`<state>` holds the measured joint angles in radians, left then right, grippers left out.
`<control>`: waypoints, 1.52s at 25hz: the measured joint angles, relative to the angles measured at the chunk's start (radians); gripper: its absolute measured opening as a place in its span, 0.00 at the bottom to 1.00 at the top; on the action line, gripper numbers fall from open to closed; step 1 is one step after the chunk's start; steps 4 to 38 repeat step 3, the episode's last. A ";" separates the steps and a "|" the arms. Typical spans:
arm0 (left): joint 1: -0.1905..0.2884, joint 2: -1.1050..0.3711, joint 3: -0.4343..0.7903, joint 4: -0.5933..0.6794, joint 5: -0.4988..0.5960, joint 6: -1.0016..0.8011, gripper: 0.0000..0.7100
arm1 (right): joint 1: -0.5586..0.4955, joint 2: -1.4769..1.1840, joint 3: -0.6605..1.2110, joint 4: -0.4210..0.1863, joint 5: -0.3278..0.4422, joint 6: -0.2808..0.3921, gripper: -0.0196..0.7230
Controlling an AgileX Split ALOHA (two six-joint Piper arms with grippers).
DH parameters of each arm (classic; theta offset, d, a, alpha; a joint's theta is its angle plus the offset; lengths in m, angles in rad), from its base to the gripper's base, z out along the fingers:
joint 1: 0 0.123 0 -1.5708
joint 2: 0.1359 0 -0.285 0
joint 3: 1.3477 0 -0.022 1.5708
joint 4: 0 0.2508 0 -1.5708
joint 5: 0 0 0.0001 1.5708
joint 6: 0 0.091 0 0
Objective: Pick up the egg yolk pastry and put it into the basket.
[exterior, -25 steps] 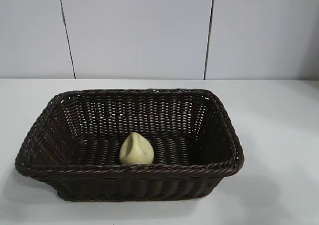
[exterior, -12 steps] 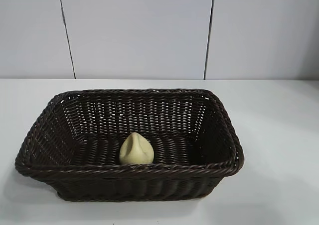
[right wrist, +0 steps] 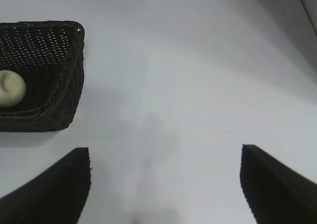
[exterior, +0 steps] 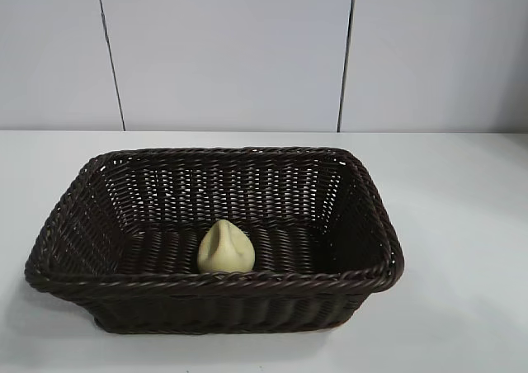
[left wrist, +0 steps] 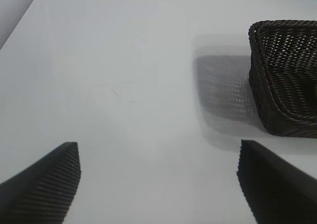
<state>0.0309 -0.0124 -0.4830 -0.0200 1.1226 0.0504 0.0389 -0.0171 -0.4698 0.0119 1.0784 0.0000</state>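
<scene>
The pale yellow egg yolk pastry [exterior: 225, 247] lies on the floor of the dark brown wicker basket [exterior: 363, 278], close to its front wall; the right wrist view shows the egg yolk pastry [right wrist: 11, 87] inside the basket [right wrist: 69, 75] too. No arm shows in the exterior view. My left gripper [left wrist: 158, 152] hangs open over bare table, off to the side of the basket [left wrist: 282, 75], nothing between its fingers. My right gripper [right wrist: 166, 152] is open as well, empty, over the table beside the basket's other end.
The white table [exterior: 462, 191] stretches around the basket on all sides. A pale panelled wall [exterior: 231, 51] stands behind it. The table's edges show at the far corners in both wrist views.
</scene>
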 joint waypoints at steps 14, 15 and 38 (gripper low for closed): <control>0.000 0.000 0.000 0.000 0.000 0.000 0.88 | 0.000 0.000 0.000 0.000 0.000 0.000 0.82; 0.000 0.000 0.000 0.000 0.000 0.000 0.88 | 0.000 0.000 0.000 0.000 0.000 0.000 0.82; 0.000 0.000 0.000 0.000 0.000 0.000 0.88 | 0.000 0.000 0.000 0.000 0.000 0.000 0.82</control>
